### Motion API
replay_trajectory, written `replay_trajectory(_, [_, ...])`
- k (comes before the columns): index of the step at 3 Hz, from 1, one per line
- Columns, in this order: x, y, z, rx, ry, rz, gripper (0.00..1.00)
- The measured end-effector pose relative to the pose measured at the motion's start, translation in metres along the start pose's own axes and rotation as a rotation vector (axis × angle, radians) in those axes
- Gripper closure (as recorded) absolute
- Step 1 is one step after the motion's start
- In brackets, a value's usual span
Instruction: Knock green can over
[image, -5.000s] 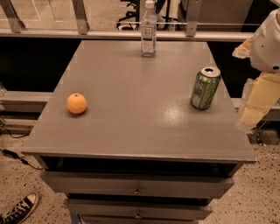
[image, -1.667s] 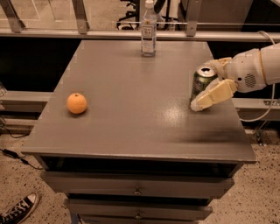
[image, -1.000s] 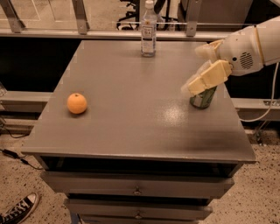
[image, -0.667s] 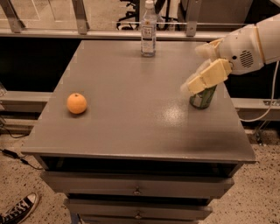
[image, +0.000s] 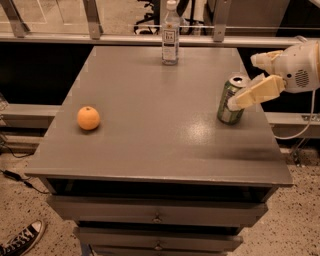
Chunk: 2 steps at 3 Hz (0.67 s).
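The green can (image: 229, 103) stands upright near the right edge of the grey table (image: 150, 135); its silver top shows. My gripper (image: 244, 82) reaches in from the right, just right of the can. Its lower pale finger (image: 257, 91) lies across the can's upper right side, seemingly touching it. The other finger (image: 266, 58) is higher, behind the can. The fingers are apart and hold nothing.
An orange (image: 88, 118) sits on the table's left side. A clear plastic bottle with a white label (image: 170, 34) stands at the far edge. A railing runs behind the table. Drawers are below the front edge. A sneaker (image: 20, 241) is on the floor.
The gripper has drawn back to the right, from in front of the can's top to its right side. The can's top shows again and the can still stands upright.
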<state>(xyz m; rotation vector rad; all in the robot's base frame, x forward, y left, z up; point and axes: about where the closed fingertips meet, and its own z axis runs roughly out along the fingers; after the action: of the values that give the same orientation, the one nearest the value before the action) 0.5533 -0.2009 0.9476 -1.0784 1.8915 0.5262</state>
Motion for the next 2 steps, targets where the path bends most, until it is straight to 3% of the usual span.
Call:
replay_trajectory(1, [0.013,-0.022,-0.007,0.040,-0.026,0.008,0.00])
replay_trajectory(2, [0.027,-0.018,-0.001,0.016,-0.021,0.023,0.00])
